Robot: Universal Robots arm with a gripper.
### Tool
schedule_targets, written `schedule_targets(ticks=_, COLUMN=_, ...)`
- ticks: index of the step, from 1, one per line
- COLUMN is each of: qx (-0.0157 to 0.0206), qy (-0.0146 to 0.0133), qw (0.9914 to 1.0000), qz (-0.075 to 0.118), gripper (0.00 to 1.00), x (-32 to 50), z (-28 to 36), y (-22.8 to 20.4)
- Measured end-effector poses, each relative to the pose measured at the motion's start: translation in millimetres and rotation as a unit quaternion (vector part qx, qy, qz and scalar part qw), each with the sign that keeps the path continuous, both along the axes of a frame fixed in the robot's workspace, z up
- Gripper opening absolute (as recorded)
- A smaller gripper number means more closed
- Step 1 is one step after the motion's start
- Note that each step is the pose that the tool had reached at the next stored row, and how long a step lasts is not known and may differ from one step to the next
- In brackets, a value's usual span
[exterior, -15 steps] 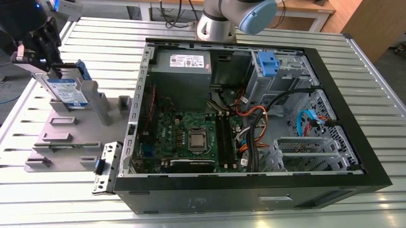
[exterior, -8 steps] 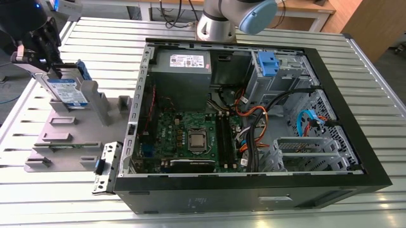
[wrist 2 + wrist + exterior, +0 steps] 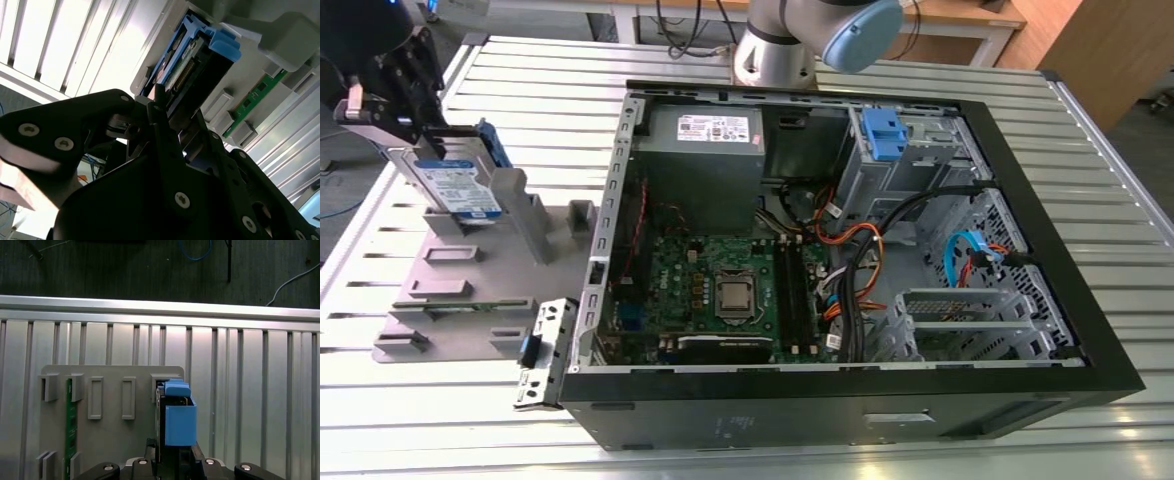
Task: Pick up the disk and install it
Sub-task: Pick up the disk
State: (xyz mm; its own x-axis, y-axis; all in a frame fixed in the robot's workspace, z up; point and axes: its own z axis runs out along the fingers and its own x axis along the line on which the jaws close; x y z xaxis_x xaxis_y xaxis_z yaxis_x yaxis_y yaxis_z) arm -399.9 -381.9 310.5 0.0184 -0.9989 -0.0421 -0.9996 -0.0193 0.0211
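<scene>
– So, how is the hand (image 3: 416,135) set, and on what?

– It is seen clamped on the disk (image 3: 458,188) at the far left of the exterior view. In the second wrist view the black fingers (image 3: 161,120) are pressed to either side of it, with the blue carrier frame between them.

– And where is the disk placed?

– It is held upright on edge over a grey fixture (image 3: 454,262) laid on the slatted metal surface (image 3: 1094,150). Its lower end is at one of the fixture's slots. Whether it is seated there or lifted clear cannot be told.

– Can any writing be read?

– A white-and-blue label is carried on the disk's face, and a white sticker on the grey power supply (image 3: 707,160). The print on both is too small to be made out.

– What is held in what?

– A green memory stick (image 3: 70,425) is stood in another slot of the fixture. Just to the exterior view's right of the fixture, a small metal bracket (image 3: 540,355) is propped at the corner of the open black computer case (image 3: 854,400). Inside the case, the power supply is set at the exterior view's left with a green motherboard (image 3: 720,280) beside it. Cables (image 3: 854,250) are bundled through the middle, and a blue bracket (image 3: 886,135) is mounted in the drive cage further right.
</scene>
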Motion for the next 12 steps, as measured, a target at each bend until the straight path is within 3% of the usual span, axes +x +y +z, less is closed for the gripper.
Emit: schedule_targets(ticks=12, qx=0.0000, qy=0.0000, qw=1.00000, qz=0.000, gripper=0.35, x=0.0, z=0.4, y=0.0)
